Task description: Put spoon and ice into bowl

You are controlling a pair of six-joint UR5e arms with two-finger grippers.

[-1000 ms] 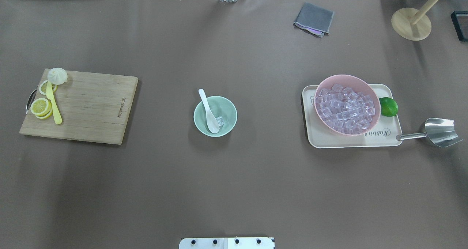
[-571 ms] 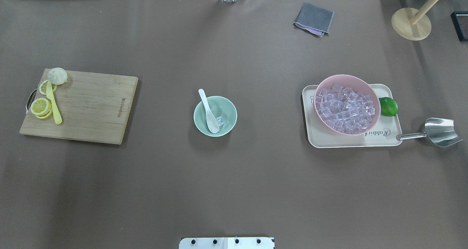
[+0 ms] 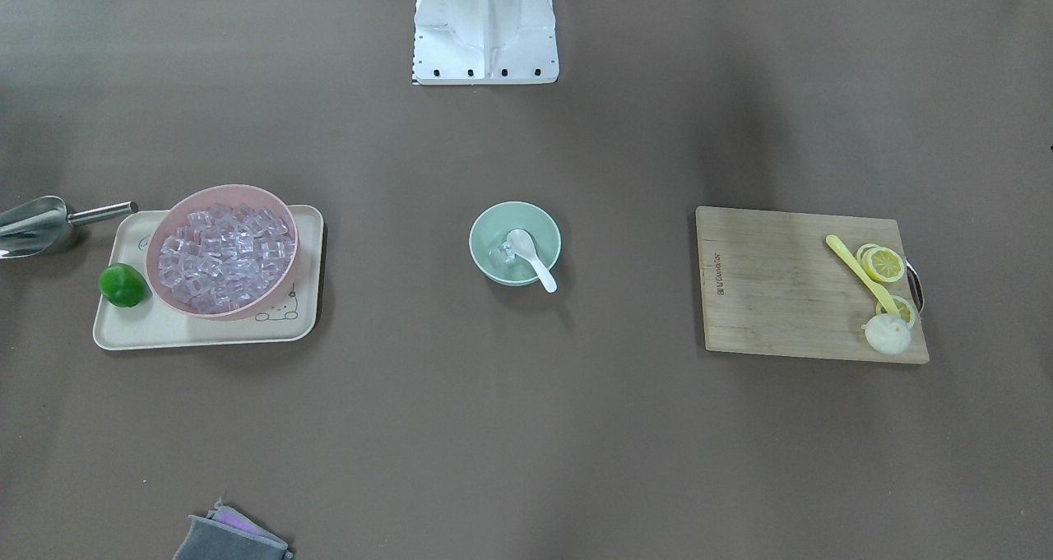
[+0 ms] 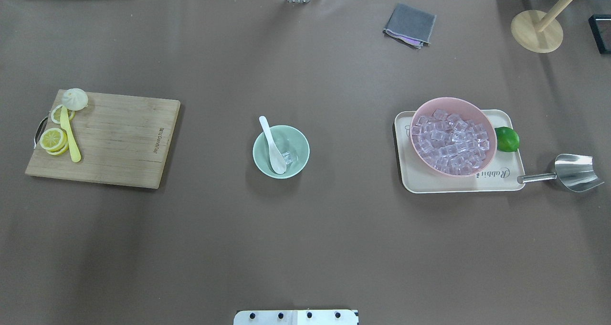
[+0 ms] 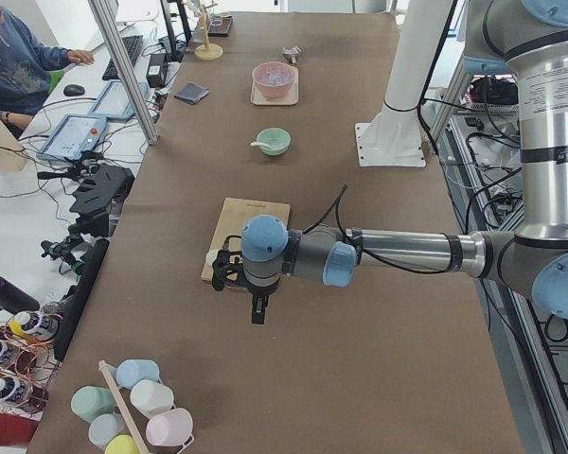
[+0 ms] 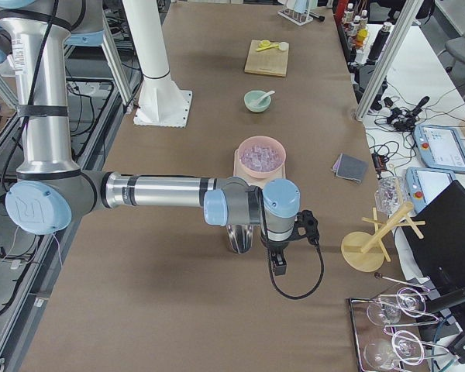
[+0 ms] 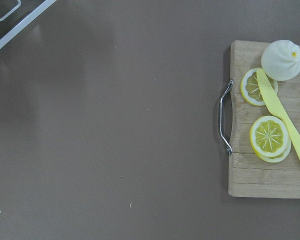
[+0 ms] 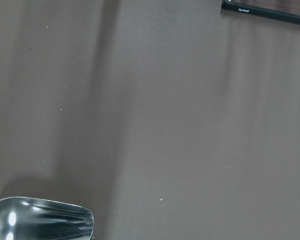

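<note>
The mint-green bowl point(image 4: 302, 146) stands at the table's middle, also in the front-facing view point(image 3: 536, 221). The white spoon point(image 4: 272, 146) lies in it, scoop inside and handle over the far-left rim. A clear ice cube point(image 4: 288, 157) rests in the bowl beside the scoop. My left gripper point(image 5: 256, 310) hangs over the table's left part beyond the cutting board. My right gripper point(image 6: 278, 263) hangs at the right end past the metal scoop. Both show only in the side views, so I cannot tell whether they are open or shut.
A pink bowl point(image 4: 446, 100) full of ice cubes and a lime point(image 4: 507, 139) sit on a cream tray point(image 4: 415, 178) at the right. A metal scoop point(image 4: 575, 172) lies beside it. A cutting board point(image 4: 119, 139) with lemon slices and a yellow knife point(image 4: 70, 136) is at the left.
</note>
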